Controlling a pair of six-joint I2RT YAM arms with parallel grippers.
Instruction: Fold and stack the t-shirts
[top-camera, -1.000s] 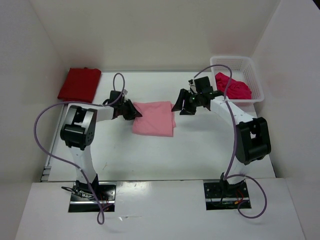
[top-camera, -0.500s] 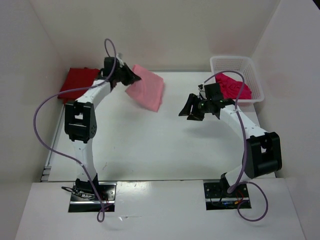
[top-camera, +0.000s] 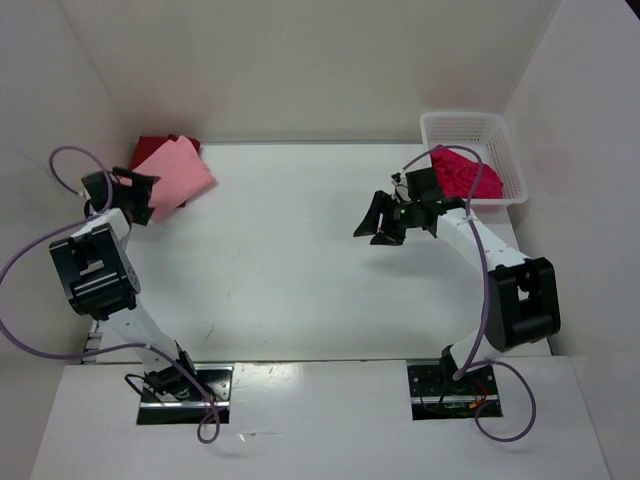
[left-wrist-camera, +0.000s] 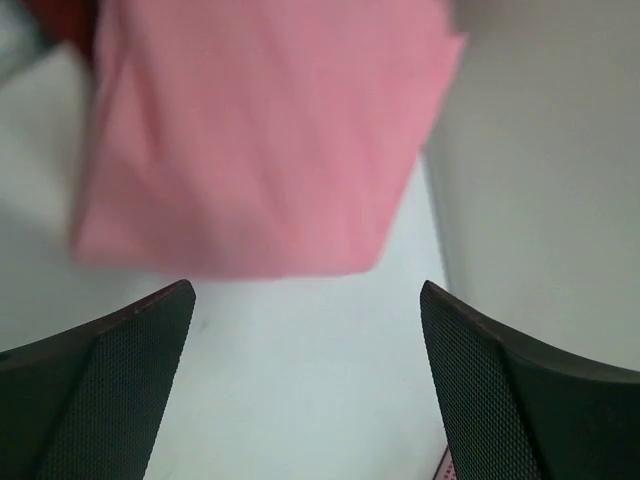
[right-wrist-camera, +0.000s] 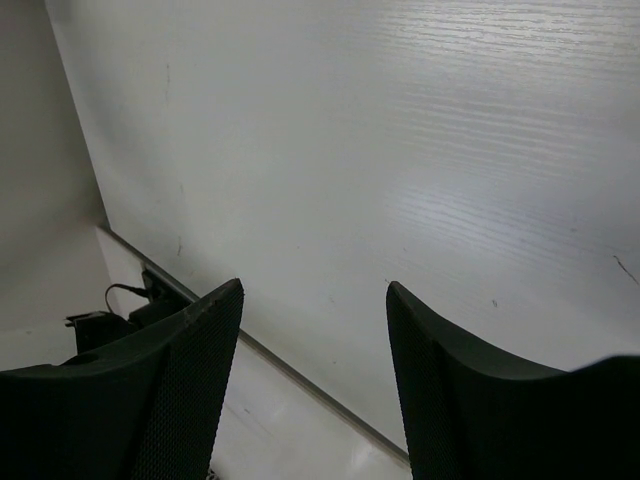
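We count three shirts, one basket, and two grippers. From above, the light pink shirt (top-camera: 176, 174), folded flat, sits at the upper left of the frame. It overlaps the dark red shirt (top-camera: 158, 147), of which only a strip and a corner show behind it. The crimson shirt (top-camera: 466, 172) lies bunched inside the white basket (top-camera: 470, 122) at the upper right, well apart from the other two. The left gripper (top-camera: 142, 197) is just beside the near corner of the pink shirt, and the right gripper (top-camera: 372, 222) hangs over the bare white table (top-camera: 300, 260), right of centre and short of the basket. The left wrist view adds what the overhead one cannot. Both left fingers (left-wrist-camera: 105, 385) stand wide apart at the bottom of the frame with only table between them, and the pink shirt lies beyond their tips, blurred and not pinched. A sliver of dark red peeks in at the top left corner there. The right wrist view shows its own jaws spread as well, with nothing held. Past them we see the table's wood grain and a small black fitting with a cable (right-wrist-camera: 112, 312) at the lower left, and no cloth appears in that view.
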